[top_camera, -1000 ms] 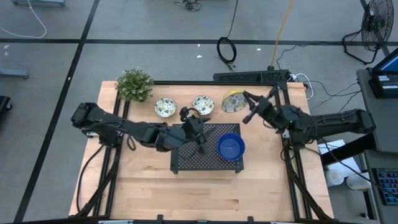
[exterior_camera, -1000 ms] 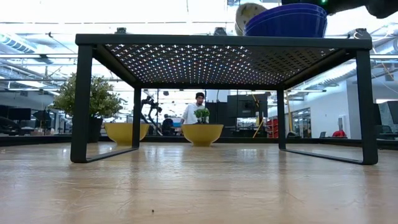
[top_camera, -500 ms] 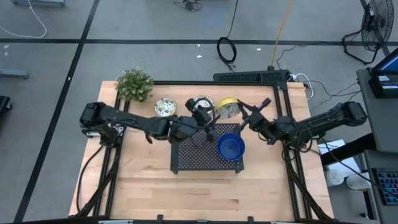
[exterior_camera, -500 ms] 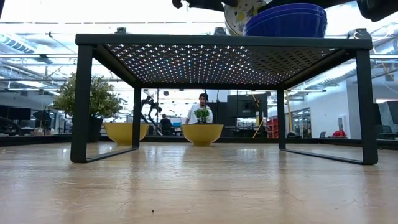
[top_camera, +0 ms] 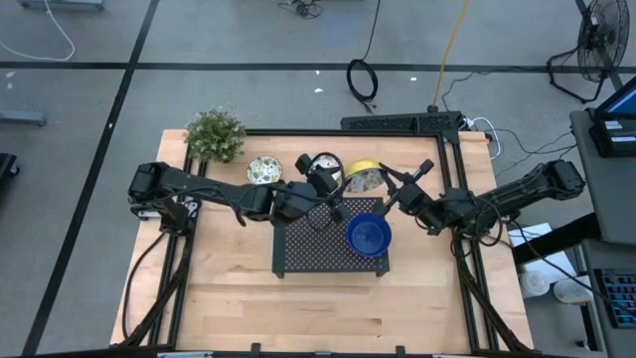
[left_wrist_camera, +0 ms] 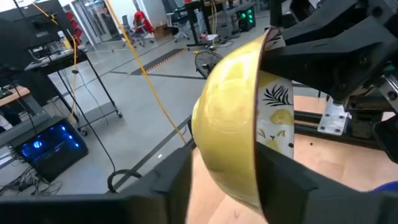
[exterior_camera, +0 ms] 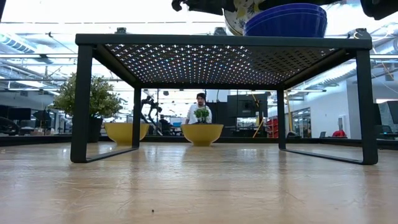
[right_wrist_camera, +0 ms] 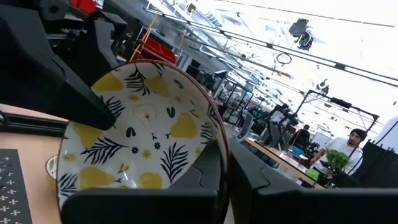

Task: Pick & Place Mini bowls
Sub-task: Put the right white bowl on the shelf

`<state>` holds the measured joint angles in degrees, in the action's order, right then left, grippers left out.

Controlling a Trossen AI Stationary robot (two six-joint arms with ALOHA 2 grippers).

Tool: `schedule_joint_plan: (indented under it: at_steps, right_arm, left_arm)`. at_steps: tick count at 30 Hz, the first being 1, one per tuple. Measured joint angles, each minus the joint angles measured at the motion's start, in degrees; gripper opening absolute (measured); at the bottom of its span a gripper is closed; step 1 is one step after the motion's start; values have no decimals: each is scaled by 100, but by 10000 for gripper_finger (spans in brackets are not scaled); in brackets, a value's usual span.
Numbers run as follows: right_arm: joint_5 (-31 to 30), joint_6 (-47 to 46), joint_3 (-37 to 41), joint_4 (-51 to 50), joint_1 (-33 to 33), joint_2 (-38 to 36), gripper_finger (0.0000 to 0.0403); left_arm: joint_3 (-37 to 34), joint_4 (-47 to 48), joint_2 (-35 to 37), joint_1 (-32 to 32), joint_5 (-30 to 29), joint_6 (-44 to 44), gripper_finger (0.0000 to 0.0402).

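Only right gripper clamped on patterned bowl (top_camera: pixel 363 176), left still closing

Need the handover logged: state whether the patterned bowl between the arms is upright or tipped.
Tipped on edge. The patterned bowl stands nearly vertical, rim gripped by the right end effector, yellow underside facing the left end effector.

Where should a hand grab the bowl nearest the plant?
Its rim, from straight above. The bowl sits upright and open on the table, shallow-walled, so one finger fits inside, one outside, much as the right hand pinches the tilted bowl by its rim.
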<state>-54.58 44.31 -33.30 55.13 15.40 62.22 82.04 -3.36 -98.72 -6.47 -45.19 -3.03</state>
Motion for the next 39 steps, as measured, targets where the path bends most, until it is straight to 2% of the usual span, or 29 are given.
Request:
schedule_joint_plan:
  at_steps: [5, 6, 11, 16, 21, 24, 27, 32, 34, 36, 39]
  right_arm:
    - [62, -257, -10, 15, 4, -2, 5]
    - [112, -311, -25, 9, 4, -15, 6]
    - [217, -387, -17, -48, 83, -13, 23]
    - [-138, -293, -11, -163, 266, 7, 75]
    - [-824, -136, 4, -264, 488, -2, 116]
    - [-1274, -123, 2, -355, 678, -9, 129]
    - [-1889, 0, 2, -453, 874, -8, 133]
    - [-2187, 255, 2, -344, 1273, -57, 130]
    - [-2211, 290, 0, -291, 1383, -74, 130]
    - [-2200, 310, 0, -293, 1503, -125, 130]
    - [-2201, 293, 0, -241, 1570, -222, 130]
  left_arm:
    - [0, -38, 0, 147, 81, 117, 37]
    - [0, -68, -1, 186, 142, 177, 28]
    - [0, -61, -2, 276, 212, 105, 20]
    - [18, 79, 266, 175, 35, -517, 10]
    - [174, 386, 843, -109, -602, -696, 9]
    - [171, 1110, 1218, -309, -642, -172, 9]
    - [176, 2255, 1677, -400, -159, 788, 9]
    - [274, 3978, 2299, -264, 1829, 2622, 9]
    - [262, 4712, 2370, -161, 2654, 3057, 9]
    - [256, 5337, 2378, -39, 3234, 3403, 9]
    - [262, 6152, 2343, 82, 3758, 3688, 9]
